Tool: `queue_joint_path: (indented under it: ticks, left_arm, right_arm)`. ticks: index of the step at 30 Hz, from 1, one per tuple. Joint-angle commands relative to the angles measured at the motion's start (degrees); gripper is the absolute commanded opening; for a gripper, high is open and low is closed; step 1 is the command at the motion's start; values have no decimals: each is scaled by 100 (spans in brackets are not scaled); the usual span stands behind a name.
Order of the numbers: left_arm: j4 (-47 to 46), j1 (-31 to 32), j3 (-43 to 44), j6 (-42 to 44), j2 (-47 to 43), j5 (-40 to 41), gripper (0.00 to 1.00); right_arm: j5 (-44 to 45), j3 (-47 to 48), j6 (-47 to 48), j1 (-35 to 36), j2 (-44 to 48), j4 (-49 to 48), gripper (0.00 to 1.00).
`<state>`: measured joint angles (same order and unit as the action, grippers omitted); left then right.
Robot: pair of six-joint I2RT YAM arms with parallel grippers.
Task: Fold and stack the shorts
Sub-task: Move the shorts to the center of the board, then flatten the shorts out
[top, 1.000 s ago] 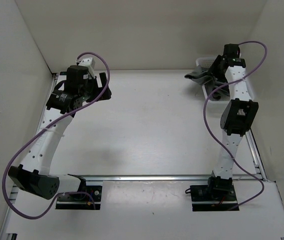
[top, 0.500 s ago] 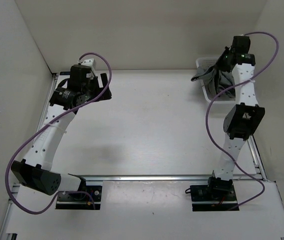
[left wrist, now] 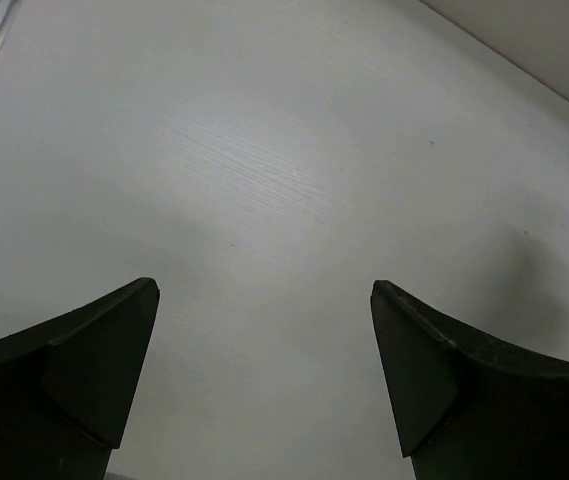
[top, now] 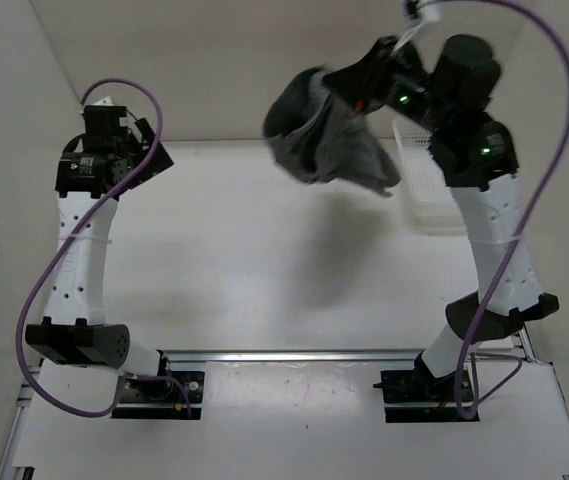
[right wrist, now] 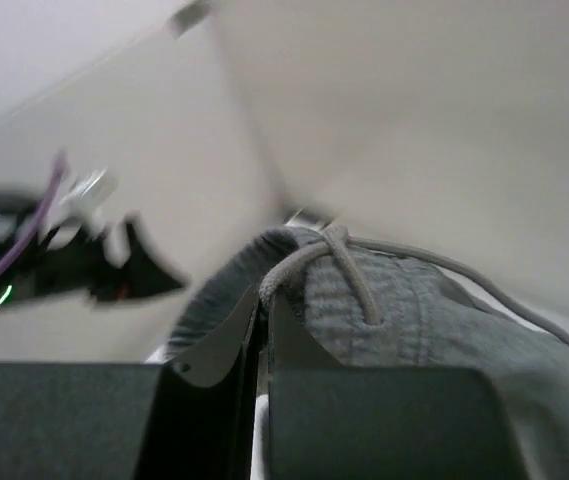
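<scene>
On the left, the left gripper [top: 154, 158] hangs above the far left corner of the table [top: 264, 260], well apart from the cloth. In the left wrist view, the left gripper [left wrist: 264, 370] is spread wide. Its two dark fingers [left wrist: 94, 370] have only bare white tabletop between them and touch nothing.

Right of the middle, the shorts [top: 329, 140] hang in the air above the far part of the table as a bunched grey bundle. They touch neither the table nor anything else below them, and their shadow falls on the surface underneath. The right gripper [top: 349, 85] holds them from their upper right side.

In the right wrist view, the right gripper [right wrist: 262, 320] is pinched almost closed on the edge of the shorts [right wrist: 394, 310] at the waistband. A grey cord [right wrist: 349, 270] lies across the fabric just beside the fingers.

Farther right, a white basket [top: 429, 185] sits on the table by the right wall, partly behind the right arm.
</scene>
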<state>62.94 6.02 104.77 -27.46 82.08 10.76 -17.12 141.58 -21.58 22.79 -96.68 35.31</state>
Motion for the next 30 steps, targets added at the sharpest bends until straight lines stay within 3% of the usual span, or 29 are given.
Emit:
queue_joint_path:
  ticks: [1,3,6,7,9,10,11,12,13,14,15,17,18,20,22,23,25,27,30]
  left_arm:
    - [535,-583,202,-312,62,-258,99]
    - [535,-917,149,-312,1,-512,99]
    - [483,-1155,-87,-173,-139,-663,99]
    - [483,-1156,-149,-172,-218,-716,99]
    - [483,-1156,-359,20,-280,-812,99]
    - [483,-1156,-457,74,-281,-1013,99]
    - [335,-1156,-579,74,-394,-1163,92]
    - [229,-1086,-920,153,-447,-1321,83]
    - [132,-1016,-1132,154,-509,-1601,52]
    - [-26,-920,-1352,154,-570,-1726,36]
    - [-97,-771,-1833,101,-649,-1901,26]
    - [-246,-638,-2397,-22,-702,-2507,16]
    - [-299,-559,-2678,-109,-703,-2605,16]
    - [-361,-269,-3505,-399,-703,-2658,22]
    - [-553,-101,-4345,-836,-764,-2598,63]
    - [-633,-101,-4630,-1022,-816,-2597,81]
    - [-869,-310,-5131,-1330,-895,-2798,100]
    - [-1413,-505,-5773,-1612,-948,-3151,100]
    - [-1600,-646,-5863,-1666,-949,-3081,100]
  right_arm:
    - [182,-1384,277,804,-307,55,0]
    - [341,-2383,217,1192,-307,55,14]
    - [420,-3265,-29,1193,-307,108,57]
    - [420,-3773,-82,1106,-177,108,65]
    - [481,-4233,-135,1052,87,108,73]
    - [656,-4635,-136,983,184,108,73]
    - [736,-4831,-136,921,272,108,71]
    - [807,-4998,-223,921,447,108,63]
    - [859,-5304,-284,868,536,108,52]
    - [860,-5455,-337,868,615,108,28]
    - [860,-5596,-433,868,737,108,20]
    - [860,-5930,-487,1008,808,108,16]
    - [860,-6018,-548,1113,809,169,23]
    - [798,-6246,-627,1517,809,169,43]
    - [877,-6317,-707,2131,748,116,64]
    - [1043,-6318,-759,2368,617,116,79]
    - [1289,-6196,-812,3010,388,55,86]
    - [1501,-5959,-812,3458,28,55,93]
    - [2037,-5730,-734,3854,-359,-15,98]
